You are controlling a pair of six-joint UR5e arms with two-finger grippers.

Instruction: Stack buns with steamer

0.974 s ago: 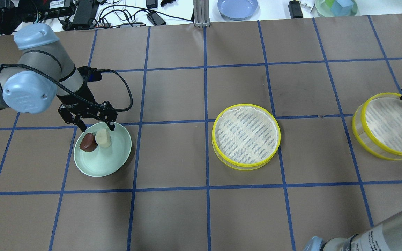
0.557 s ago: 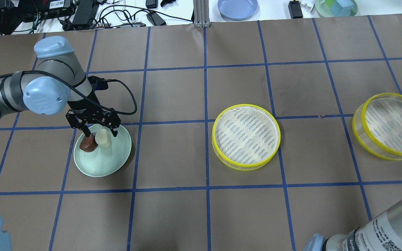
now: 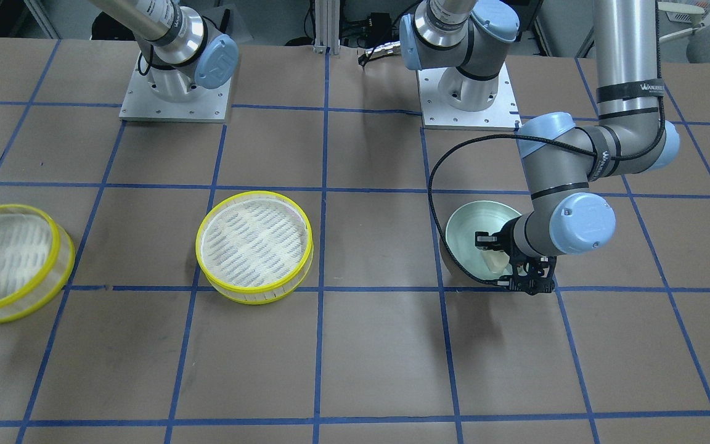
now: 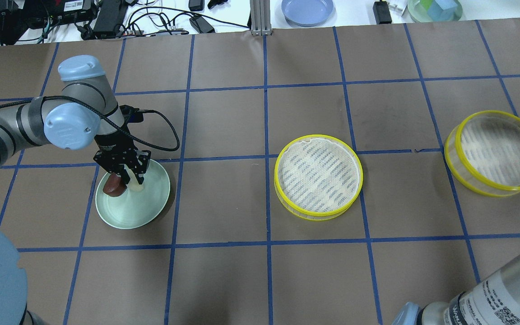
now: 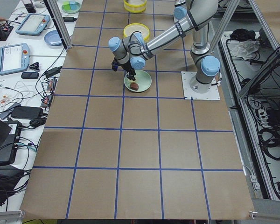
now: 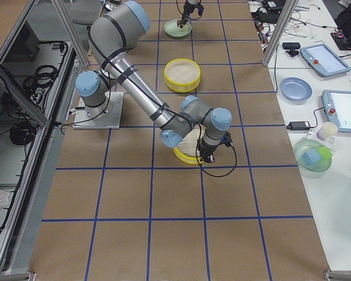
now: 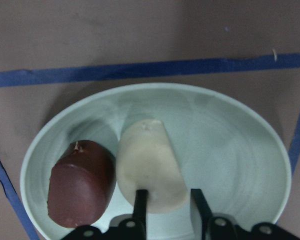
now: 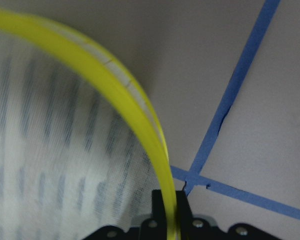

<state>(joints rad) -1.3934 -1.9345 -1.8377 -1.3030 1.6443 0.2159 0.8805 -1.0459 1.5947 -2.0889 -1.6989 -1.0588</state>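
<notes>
The cream bun (image 7: 150,165) and the dark reddish-brown bun (image 7: 80,185) lie side by side on the pale green plate (image 7: 240,150). My left gripper (image 7: 167,192) is down on the plate (image 4: 138,210), its fingers closed on the near end of the cream bun. The brown bun (image 4: 113,186) sits just left of it. My right gripper (image 8: 169,200) is shut on the yellow rim (image 8: 115,85) of the right steamer (image 4: 494,153), which it holds tilted. A second steamer (image 4: 318,177) rests at the table's middle.
A blue plate (image 4: 307,10), a green container (image 4: 435,9) and cables lie beyond the table's far edge. The two arm bases (image 3: 173,92) stand on the robot's side. Blue tape lines grid the brown table.
My left gripper came down onto the plate and its fingers narrowed from wide open onto the cream bun. My right gripper shifted the right steamer leftward and it now sits tilted.
</notes>
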